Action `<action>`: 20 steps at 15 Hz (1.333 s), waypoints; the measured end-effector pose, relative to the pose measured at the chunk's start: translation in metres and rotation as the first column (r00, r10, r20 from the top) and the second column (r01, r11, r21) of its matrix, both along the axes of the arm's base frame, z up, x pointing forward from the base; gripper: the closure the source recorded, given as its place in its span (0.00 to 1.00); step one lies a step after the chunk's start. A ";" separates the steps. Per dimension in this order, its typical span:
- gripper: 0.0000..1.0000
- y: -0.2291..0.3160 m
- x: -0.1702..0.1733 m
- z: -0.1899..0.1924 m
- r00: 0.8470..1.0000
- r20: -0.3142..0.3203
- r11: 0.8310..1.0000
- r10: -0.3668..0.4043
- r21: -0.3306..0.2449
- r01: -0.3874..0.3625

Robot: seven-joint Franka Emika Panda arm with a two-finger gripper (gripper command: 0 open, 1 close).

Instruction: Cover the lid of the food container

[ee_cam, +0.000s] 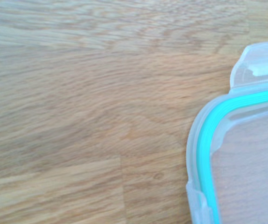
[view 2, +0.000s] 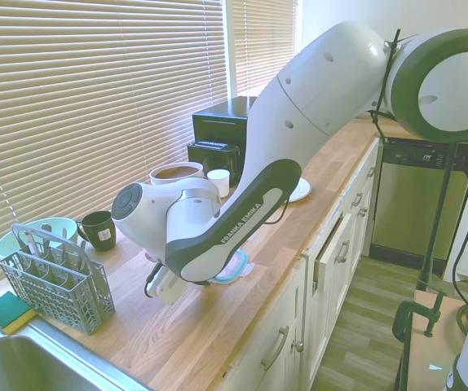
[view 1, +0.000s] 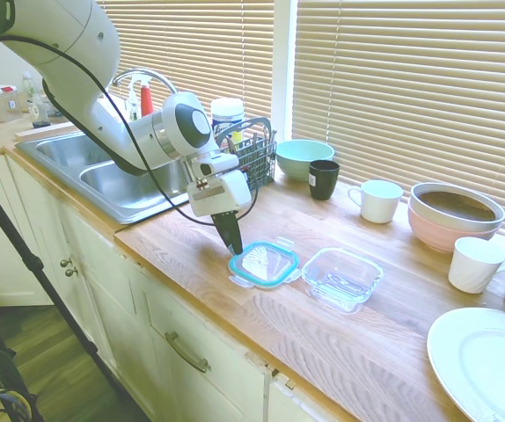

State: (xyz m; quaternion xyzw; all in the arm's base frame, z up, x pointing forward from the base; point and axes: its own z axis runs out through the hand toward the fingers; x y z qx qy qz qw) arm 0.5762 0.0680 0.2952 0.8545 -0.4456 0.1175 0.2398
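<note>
The lid (view 1: pixel 264 264), clear with a teal rim seal and snap tabs, lies flat on the wooden counter (view 1: pixel 200 255). Just right of it and slightly apart stands the food container (view 1: pixel 342 277), a shallow clear glass dish, with nothing in it. My gripper (view 1: pixel 233 244) points down at the lid's left edge, its dark fingers pressed together into one wedge, holding nothing. One corner of the lid (ee_cam: pixel 239 154) shows in the wrist view over bare wood. From the other side my arm hides most of the lid (view 2: pixel 236 267), and the container is hidden.
A wire cutlery rack (view 1: pixel 254 156) and the sink (view 1: pixel 112 176) are to the left and behind. A mint bowl (view 1: pixel 303 158), black mug (view 1: pixel 324 178), white mug (view 1: pixel 377 200), pink bowl (view 1: pixel 455 220), white cup (view 1: pixel 477 264) and white plate (view 1: pixel 486 360) ring the right side.
</note>
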 end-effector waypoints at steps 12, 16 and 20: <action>1.00 0.006 -0.006 0.025 1.000 0.024 0.997 0.006 0.078 -0.008; 1.00 0.014 -0.028 0.070 0.997 0.062 0.989 0.039 0.143 -0.048; 1.00 0.013 -0.047 0.108 0.994 0.094 0.977 0.062 0.199 -0.080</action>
